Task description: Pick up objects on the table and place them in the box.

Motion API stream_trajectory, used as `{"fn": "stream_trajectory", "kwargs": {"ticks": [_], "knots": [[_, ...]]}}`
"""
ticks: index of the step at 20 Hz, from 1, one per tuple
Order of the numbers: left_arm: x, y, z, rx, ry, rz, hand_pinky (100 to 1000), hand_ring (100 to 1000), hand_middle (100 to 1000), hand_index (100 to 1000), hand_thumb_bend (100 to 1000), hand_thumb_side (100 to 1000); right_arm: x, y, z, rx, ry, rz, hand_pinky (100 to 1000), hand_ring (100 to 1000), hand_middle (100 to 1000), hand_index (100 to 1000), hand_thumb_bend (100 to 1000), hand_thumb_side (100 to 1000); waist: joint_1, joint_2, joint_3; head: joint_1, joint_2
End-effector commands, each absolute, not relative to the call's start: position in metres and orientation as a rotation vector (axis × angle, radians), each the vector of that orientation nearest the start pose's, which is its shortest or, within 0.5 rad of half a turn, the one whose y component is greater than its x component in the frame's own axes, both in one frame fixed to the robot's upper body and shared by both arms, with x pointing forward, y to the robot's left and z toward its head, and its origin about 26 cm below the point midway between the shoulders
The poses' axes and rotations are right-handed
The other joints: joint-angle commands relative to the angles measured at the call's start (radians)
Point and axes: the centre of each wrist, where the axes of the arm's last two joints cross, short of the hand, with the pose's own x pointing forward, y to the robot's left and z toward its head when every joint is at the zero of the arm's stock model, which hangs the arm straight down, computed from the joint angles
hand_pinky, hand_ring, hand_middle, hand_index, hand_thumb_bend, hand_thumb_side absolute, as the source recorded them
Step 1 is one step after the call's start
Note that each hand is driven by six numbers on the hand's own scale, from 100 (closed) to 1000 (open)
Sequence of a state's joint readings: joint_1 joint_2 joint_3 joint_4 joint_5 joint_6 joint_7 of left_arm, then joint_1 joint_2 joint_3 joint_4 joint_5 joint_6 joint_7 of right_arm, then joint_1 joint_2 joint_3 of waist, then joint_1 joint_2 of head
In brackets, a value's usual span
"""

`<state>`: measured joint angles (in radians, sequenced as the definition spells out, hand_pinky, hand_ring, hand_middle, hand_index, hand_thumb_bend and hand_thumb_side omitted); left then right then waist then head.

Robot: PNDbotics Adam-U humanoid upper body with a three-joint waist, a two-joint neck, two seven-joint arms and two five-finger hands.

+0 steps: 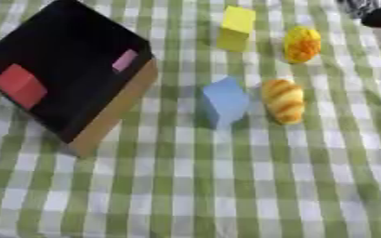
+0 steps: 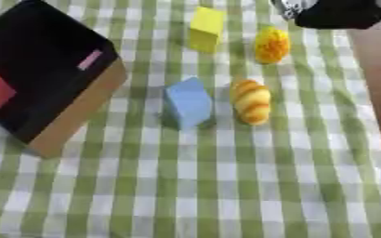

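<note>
- The right hand [image 2: 340, 14] shows only as a dark mass with a silver patch at the upper right corner, coming in over the right edge of the table; whether its fingers are spread or curled cannot be told. It holds nothing that can be seen.
- The left hand is in no view.
- Nearest that hand lies the round orange-yellow object [image 2: 271, 45], and just to its left stands the yellow block [image 2: 206, 29], apart from it.
- Nearer the robot, the bread-like striped piece [image 2: 252, 101] lies just beside the blue block [image 2: 187, 103], with a narrow gap between them.
- The box [image 1: 112, 116] sits at the left, turned askew, its dark inside open upward; a red block [image 1: 19, 86] and a small pink piece [image 1: 125, 60] already lie in it.
- Four things appear left on the green checked cloth [image 1: 226, 195], so the task looks partly done.
- The step in hand is probably a reach for the round object, being closest. It is best done by coming down from above, fingers on either side, clear of the yellow block.
- The round thing may roll if nudged, so the fingers should close evenly before lifting.
</note>
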<state>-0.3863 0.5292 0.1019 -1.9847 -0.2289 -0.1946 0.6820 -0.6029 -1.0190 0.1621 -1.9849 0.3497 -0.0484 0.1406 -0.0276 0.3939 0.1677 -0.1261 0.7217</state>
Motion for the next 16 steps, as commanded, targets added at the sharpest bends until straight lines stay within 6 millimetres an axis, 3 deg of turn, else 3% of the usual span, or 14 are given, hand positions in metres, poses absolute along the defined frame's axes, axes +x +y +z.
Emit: {"fn": "stream_trajectory", "kwargs": {"ticks": [1,3,13,16], "knots": [[0.2978,0.3072,0.2643,-1.054,3.225,-0.178,788,784,752,819,397,707,0.2867,-0.2864,0.3478,1.389,2.51,-1.939,828,803,740,893,100,536,0.001,-0.028,0.0,-0.005,0.01],[0.2979,0.3067,0.2645,-1.049,3.226,-0.176,788,784,752,819,397,699,0.2868,-0.2843,0.3481,1.406,2.459,-2.006,830,808,751,895,100,568,0.0,-0.03,0.001,-0.007,0.01],[0.2986,0.3045,0.2649,-1.029,3.236,-0.175,787,782,750,817,396,702,0.288,-0.2782,0.3465,1.444,2.253,-2.27,849,840,801,892,100,443,-0.006,-0.029,0.001,-0.01,0.01],[0.2987,0.3039,0.265,-1.023,3.238,-0.175,787,782,750,817,397,702,0.2926,-0.2808,0.3458,1.489,2.207,-2.339,858,850,814,897,152,381,-0.007,-0.029,0.001,-0.009,0.011]]}}
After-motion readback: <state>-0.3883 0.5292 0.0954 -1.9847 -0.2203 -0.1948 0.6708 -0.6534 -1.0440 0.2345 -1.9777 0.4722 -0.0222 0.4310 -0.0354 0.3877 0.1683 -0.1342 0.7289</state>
